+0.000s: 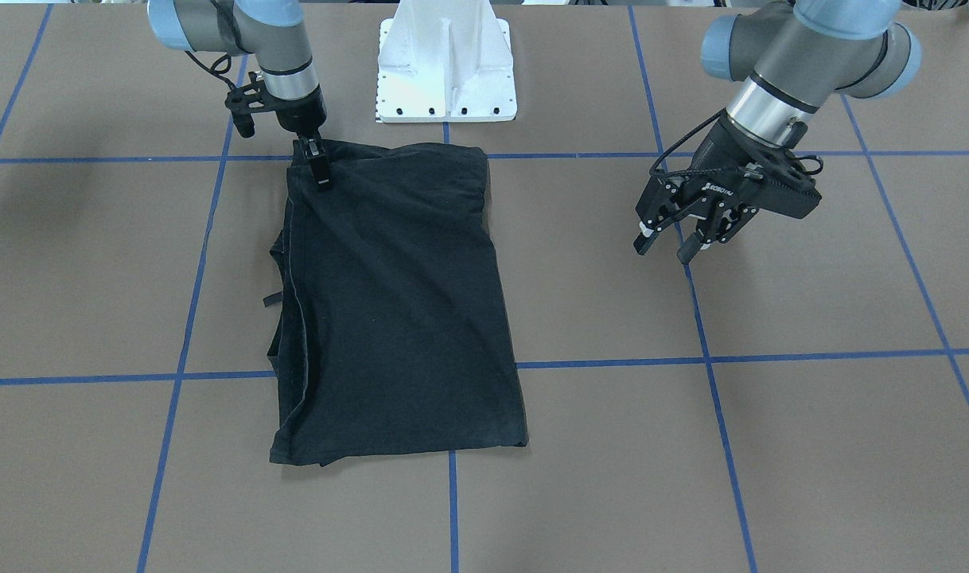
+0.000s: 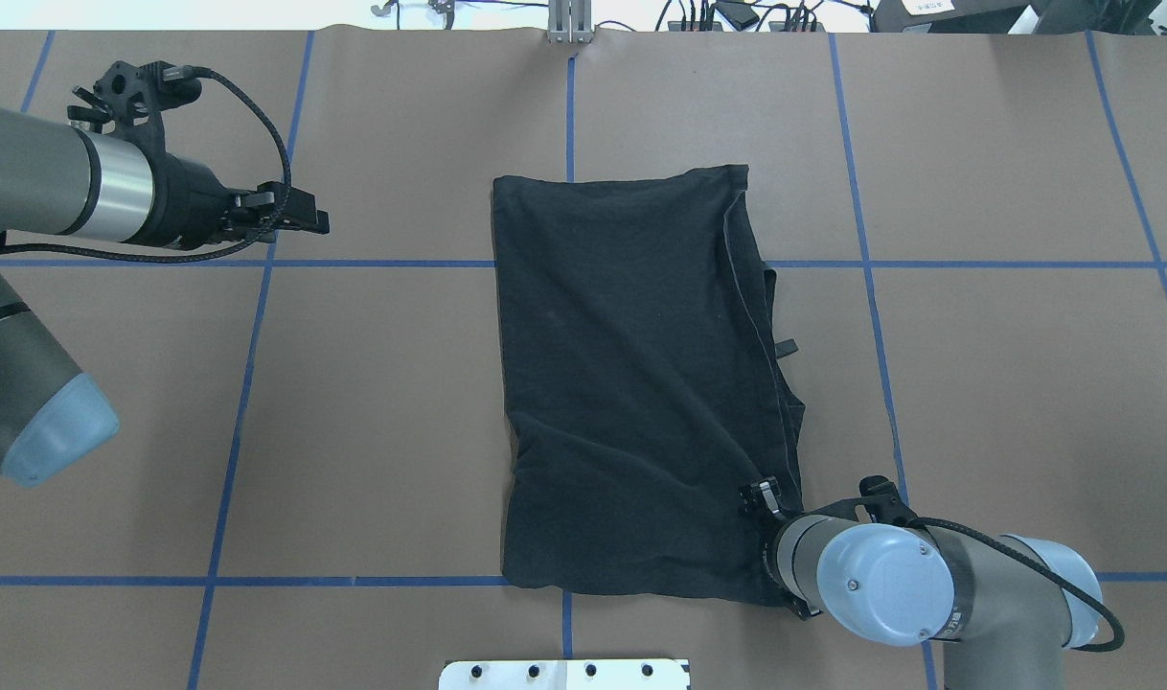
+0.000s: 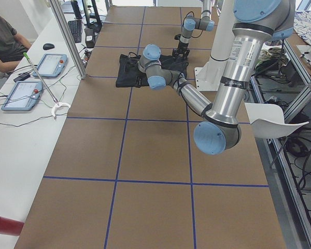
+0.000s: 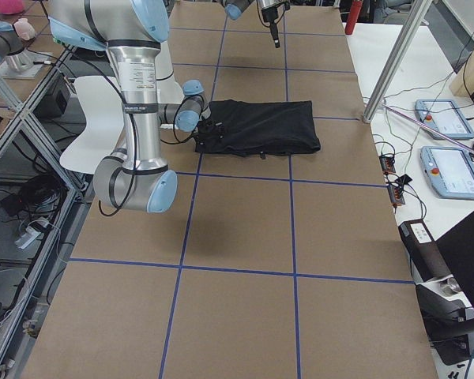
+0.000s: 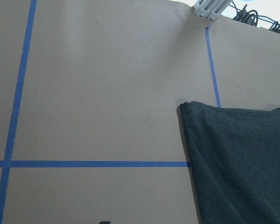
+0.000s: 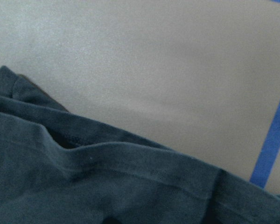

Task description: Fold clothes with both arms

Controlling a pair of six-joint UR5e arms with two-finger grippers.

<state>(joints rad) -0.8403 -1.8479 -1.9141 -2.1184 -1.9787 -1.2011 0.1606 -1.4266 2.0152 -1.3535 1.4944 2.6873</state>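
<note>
The black T-shirt lies folded into a long rectangle at the middle of the brown table, with no print showing. My right gripper is down at the shirt's corner nearest the robot base, fingers still open at the fabric; creases run toward that point. Its wrist view shows the shirt's hem below bare table. My left gripper hangs open over bare table, well clear of the cloth. The left wrist view catches the shirt's far corner.
The white base stand sits just behind the shirt. Blue tape lines grid the table. In the exterior left view, a seated person and tablets are at a side desk beyond a metal post.
</note>
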